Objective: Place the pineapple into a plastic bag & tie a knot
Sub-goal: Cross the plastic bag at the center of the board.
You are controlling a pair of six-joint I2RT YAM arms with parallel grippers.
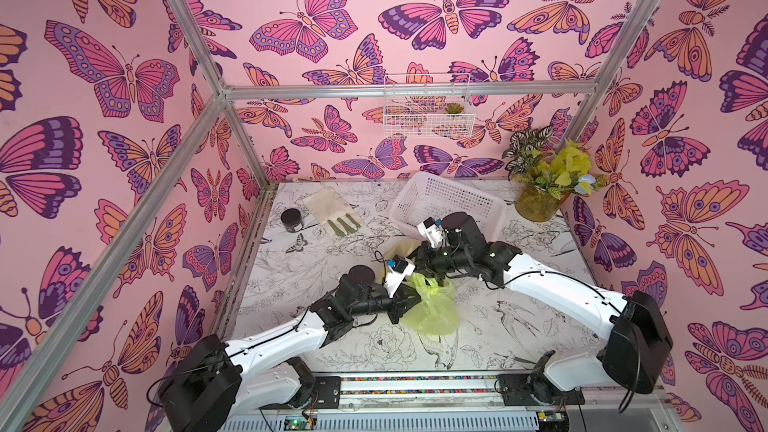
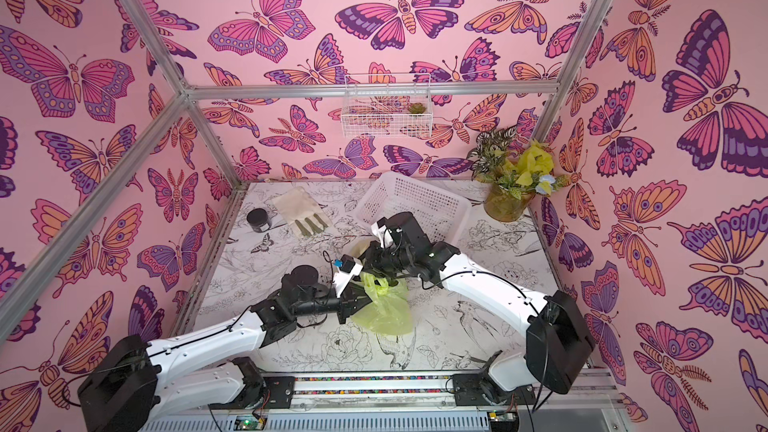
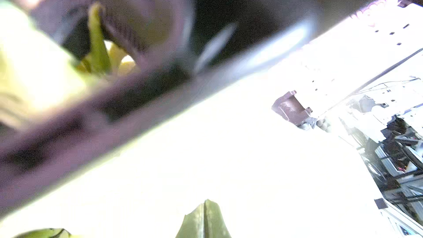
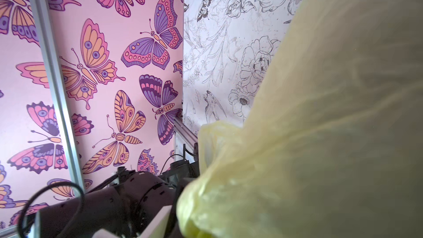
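The yellow-green plastic bag (image 1: 434, 311) (image 2: 386, 309) lies crumpled mid-table in both top views, a handle loop (image 1: 424, 282) sticking up. The pineapple is hidden. My left gripper (image 1: 409, 295) reaches in from the left against the bag's top. In the left wrist view its green pads (image 3: 205, 211) are pressed together and no plastic shows between them. My right gripper (image 1: 413, 257) crosses above it from the right, at a pale fold of bag (image 1: 399, 249). In the right wrist view bag plastic (image 4: 309, 133) gathers toward the jaws and hides them.
A white perforated basket (image 1: 451, 203) stands tilted behind the right arm. A black jar (image 1: 292, 218) and a pale glove (image 1: 332, 211) lie at the back left. A potted plant (image 1: 538, 201) fills the back right corner. A wire basket (image 1: 428, 105) hangs on the wall.
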